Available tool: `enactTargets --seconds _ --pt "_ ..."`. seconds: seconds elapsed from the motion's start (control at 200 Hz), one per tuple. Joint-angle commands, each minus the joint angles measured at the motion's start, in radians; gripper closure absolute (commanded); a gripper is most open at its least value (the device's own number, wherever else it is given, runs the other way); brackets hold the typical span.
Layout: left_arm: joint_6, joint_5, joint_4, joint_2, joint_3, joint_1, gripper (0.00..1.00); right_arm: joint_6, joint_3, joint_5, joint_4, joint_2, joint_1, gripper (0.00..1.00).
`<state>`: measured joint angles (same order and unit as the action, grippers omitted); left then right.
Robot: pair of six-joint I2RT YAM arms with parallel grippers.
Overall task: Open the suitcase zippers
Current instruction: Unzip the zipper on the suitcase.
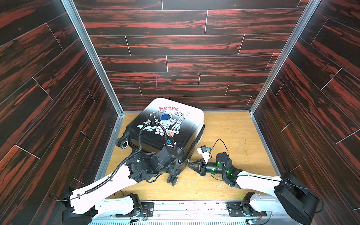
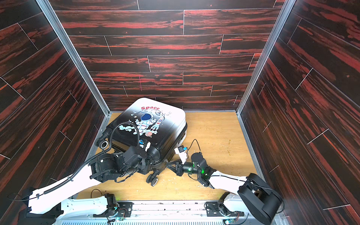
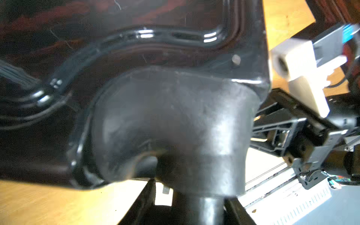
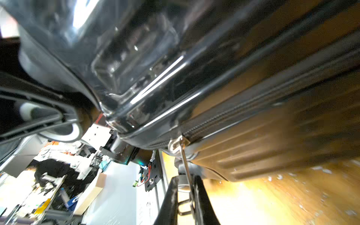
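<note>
Right pincer [image 4: 186,180] first: clenched on the metal pull tab [image 4: 184,159] of the zippers [image 4: 243,115], at the near corner of the suitcase [image 1: 165,124], lying flat on the worktop [image 1: 233,132]. Left pincer [image 3: 190,194]: straddles a caster stem [image 3: 211,211]; cannot tell whether clamped. Risks slipping off the thin tab if pulled off the track's line. Seen pinched only from the right wrist; too small from above.

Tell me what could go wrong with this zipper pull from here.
1. The right gripper pinches only the thin metal pull tab; it could slip out when pulled.
2. The slider sits at the suitcase corner, where the zipper track bends; it may jam.
3. The left gripper only flanks a caster stem, so the case might slide.
</note>
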<state>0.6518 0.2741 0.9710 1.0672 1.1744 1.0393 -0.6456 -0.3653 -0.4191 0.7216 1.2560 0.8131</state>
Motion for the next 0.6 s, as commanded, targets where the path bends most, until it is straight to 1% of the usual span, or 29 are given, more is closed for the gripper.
enactTargets --seconds 0.0,0.08,0.165,0.336,0.451,0.546,0.596 --pt "0.075 0.091 0.022 -0.098 0.005 -0.008 1.0 0.03 -0.061 0.109 -0.145 -0.006 -0.022 1.0" --pt "0.083 0.077 0.021 -0.117 -0.017 -0.009 1.0 0.05 -0.123 0.089 -0.204 0.032 -0.022 1.0" --pt "0.088 0.049 0.022 -0.121 -0.033 -0.008 1.0 0.072 -0.167 0.127 -0.269 0.06 -0.022 1.0" --pt "0.083 0.042 0.047 -0.137 -0.03 -0.008 1.0 0.151 -0.216 0.412 -0.466 0.032 -0.025 1.0" --pt "0.076 0.044 0.074 -0.151 -0.031 -0.008 1.0 0.209 -0.261 0.547 -0.551 0.025 -0.034 1.0" --pt "0.071 0.046 0.087 -0.163 -0.041 -0.008 1.0 0.238 -0.292 0.642 -0.573 0.037 -0.055 1.0" --pt "0.071 0.045 0.088 -0.167 -0.048 -0.008 1.0 0.248 -0.312 0.667 -0.574 0.054 -0.075 1.0"
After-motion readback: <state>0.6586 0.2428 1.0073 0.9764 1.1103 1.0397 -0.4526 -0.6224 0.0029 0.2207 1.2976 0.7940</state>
